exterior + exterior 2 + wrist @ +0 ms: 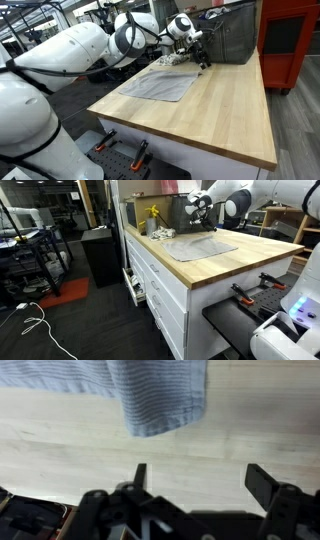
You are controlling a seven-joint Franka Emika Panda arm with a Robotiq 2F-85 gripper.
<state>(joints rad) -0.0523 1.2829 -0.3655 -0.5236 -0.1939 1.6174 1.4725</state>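
Note:
A grey-blue striped cloth (160, 84) lies flat on the wooden tabletop (215, 110), seen in both exterior views, cloth (200, 248). My gripper (196, 52) hovers just past the cloth's far end, near a dark metal bin. In the wrist view the gripper (200, 478) is open, its two black fingers wide apart with bare wood between them. A corner of the cloth (160, 400) hangs into that view just beyond the fingertips, not touched.
A dark metal bin (235, 32) stands at the back of the table. A red cabinet (292, 40) is beside it. A yellow object (153, 216) and small items sit at the table's far corner. Drawers (160, 285) line the table's front.

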